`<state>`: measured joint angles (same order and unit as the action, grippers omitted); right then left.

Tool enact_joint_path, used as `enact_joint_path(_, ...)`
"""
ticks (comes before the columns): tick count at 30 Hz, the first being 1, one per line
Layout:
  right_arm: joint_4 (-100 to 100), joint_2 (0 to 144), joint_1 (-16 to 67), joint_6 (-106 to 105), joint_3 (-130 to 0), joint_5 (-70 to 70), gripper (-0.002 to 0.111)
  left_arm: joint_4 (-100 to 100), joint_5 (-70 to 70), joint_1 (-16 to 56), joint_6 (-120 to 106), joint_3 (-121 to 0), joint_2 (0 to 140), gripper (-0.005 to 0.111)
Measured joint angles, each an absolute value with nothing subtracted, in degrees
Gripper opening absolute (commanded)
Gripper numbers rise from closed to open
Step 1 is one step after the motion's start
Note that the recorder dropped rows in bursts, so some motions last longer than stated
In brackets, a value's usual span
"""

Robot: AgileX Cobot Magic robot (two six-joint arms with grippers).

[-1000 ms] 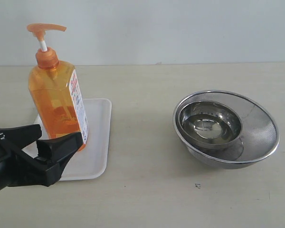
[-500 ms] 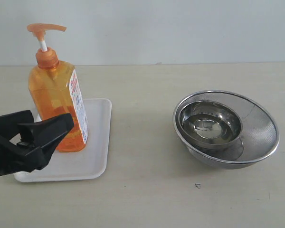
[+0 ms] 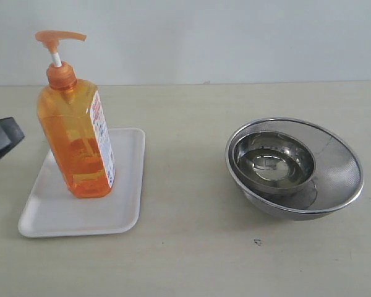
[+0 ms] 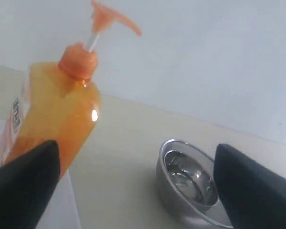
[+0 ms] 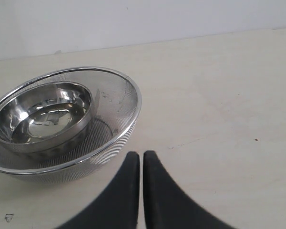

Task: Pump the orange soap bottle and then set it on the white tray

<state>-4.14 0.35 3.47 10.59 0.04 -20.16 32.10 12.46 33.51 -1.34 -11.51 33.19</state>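
The orange soap bottle stands upright on the white tray at the left of the table, its pump head raised on the white stem. Only a black tip of my left gripper shows at the left edge of the exterior view, apart from the bottle. In the left wrist view the orange soap bottle rises past one finger, and my left gripper is open with nothing between its fingers. My right gripper is shut and empty, its tips well away from the mesh bowl.
A steel mesh strainer bowl sits at the right with a smaller steel bowl nested inside. The same steel bowls lie ahead of the right gripper and the steel bowls also show in the left wrist view.
My left gripper has drawn back leftward from the bottle, almost out of the exterior view. The bottle stays upright on the tray.
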Motion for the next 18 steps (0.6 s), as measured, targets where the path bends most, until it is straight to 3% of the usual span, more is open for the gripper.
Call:
enact_joint_path(1, -4.14, 0.35, 3.47, 10.59, 0.04, -20.16, 0.000, 32.10, 11.57, 32.70, -0.84, -11.51, 31.75, 0.076)
enact_joint_path(11, -4.14, 0.35, 3.47, 10.59, 0.04, -20.16, 0.000, 32.10, 1.42, 20.95, 0.34, -5.94, 18.17, 0.004)
enact_joint_path(18, -4.14, 0.35, 3.47, 10.59, 0.04, -20.16, 0.000, 32.10, 1.19, 16.39, -5.19, -1.86, 9.56, 0.005)
